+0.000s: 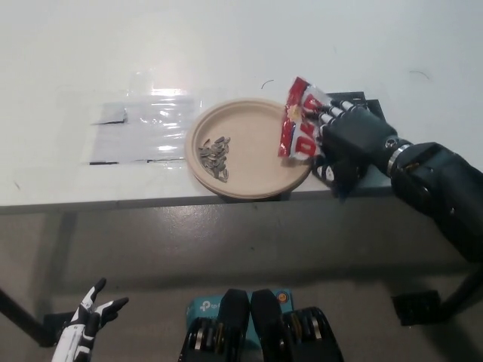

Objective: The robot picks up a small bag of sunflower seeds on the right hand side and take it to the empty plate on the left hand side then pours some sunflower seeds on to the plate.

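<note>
On the white table [317, 45] the paper plate [256, 162] already carries a small pile of sunflower seeds [215, 157] — pouring seems begun. The black right hand [349, 143] grips the seed bag [300, 124] over the plate's right rim; the white left hand [90, 320] hangs spread, low.

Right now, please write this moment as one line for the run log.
right hand: shut on seed bag, over plate right rim | seeds: small pile on plate | left hand: open, low, idle
</note>
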Available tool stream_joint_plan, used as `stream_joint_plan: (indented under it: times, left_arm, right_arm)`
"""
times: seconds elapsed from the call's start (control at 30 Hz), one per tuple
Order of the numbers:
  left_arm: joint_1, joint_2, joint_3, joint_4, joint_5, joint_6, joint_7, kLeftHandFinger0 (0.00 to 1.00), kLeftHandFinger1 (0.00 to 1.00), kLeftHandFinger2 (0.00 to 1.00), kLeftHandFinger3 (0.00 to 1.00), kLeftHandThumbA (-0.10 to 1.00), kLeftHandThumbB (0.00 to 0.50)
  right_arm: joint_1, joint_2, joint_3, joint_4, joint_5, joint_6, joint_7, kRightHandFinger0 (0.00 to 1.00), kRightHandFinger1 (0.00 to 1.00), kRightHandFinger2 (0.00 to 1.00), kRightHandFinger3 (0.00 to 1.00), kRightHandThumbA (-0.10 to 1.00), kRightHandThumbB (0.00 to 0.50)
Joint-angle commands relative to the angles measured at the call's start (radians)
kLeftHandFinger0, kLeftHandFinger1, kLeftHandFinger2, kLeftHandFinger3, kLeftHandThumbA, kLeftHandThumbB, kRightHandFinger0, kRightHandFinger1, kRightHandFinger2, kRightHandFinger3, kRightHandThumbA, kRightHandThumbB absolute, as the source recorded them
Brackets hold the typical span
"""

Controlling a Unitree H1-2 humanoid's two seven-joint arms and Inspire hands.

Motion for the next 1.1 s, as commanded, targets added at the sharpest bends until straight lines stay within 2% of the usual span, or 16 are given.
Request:
stream_joint_plan:
  times: [0.0,0.1,0.23,0.33,0.37,0.7,0.73,0.83,0.97,1.07]
  left_arm:
    - [-0.001,0.024,0.017,-0.058,-0.05,-0.001,-0.02,0.92,0.86,0.79,1.0,1.0,0.139]
    - [-0.004,0.027,0.016,-0.048,-0.048,-0.022,-0.021,0.91,0.85,0.78,1.0,1.0,0.111]
    - [-0.006,0.028,0.023,-0.069,-0.049,0.002,-0.017,0.9,0.85,0.78,1.0,1.0,0.122]
    - [-0.003,0.028,0.022,-0.071,-0.047,0.004,-0.018,0.91,0.85,0.79,1.0,1.0,0.123]
    - [-0.005,0.029,0.021,-0.066,-0.047,-0.004,-0.018,0.91,0.85,0.79,1.0,1.0,0.118]
    - [0.005,0.03,0.022,-0.06,-0.044,-0.008,-0.017,0.93,0.87,0.8,1.0,1.0,0.12]
    - [0.004,0.029,0.022,-0.061,-0.046,-0.003,-0.018,0.93,0.87,0.8,1.0,1.0,0.119]
    - [0.007,0.029,0.02,-0.054,-0.049,-0.012,-0.022,0.93,0.87,0.8,1.0,1.0,0.122]
    - [0.017,0.025,0.021,-0.055,-0.049,-0.02,-0.018,0.91,0.86,0.8,1.0,1.0,0.113]
    - [0.025,0.022,0.022,-0.058,-0.051,-0.017,-0.018,0.92,0.86,0.8,1.0,1.0,0.139]
  right_arm:
    - [-0.033,-0.151,-0.037,-0.492,0.387,0.288,0.715,1.0,1.0,1.0,1.0,0.78,0.5]
    - [-0.045,-0.164,-0.052,-0.506,0.404,0.332,0.758,1.0,1.0,1.0,1.0,0.77,0.5]
    - [-0.06,-0.158,-0.067,-0.483,0.407,0.337,0.766,1.0,1.0,1.0,1.0,0.79,0.5]
    - [-0.057,-0.159,-0.078,-0.472,0.407,0.325,0.758,1.0,1.0,1.0,1.0,0.89,0.5]
    - [-0.052,-0.162,-0.088,-0.471,0.41,0.309,0.738,1.0,1.0,1.0,1.0,1.0,0.5]
    - [-0.032,-0.138,-0.217,-0.439,0.45,0.261,0.608,1.0,1.0,1.0,1.0,1.0,0.5]
    - [-0.039,-0.136,-0.234,-0.438,0.447,0.23,0.581,1.0,1.0,1.0,1.0,1.0,0.471]
    - [-0.045,-0.124,-0.293,-0.441,0.443,0.221,0.549,1.0,1.0,1.0,1.0,1.0,0.423]
    - [-0.051,-0.12,-0.328,-0.398,0.431,0.19,0.516,1.0,1.0,1.0,1.0,1.0,0.454]
    - [-0.067,-0.126,-0.349,-0.372,0.418,0.186,0.514,1.0,1.0,1.0,1.0,1.0,0.461]
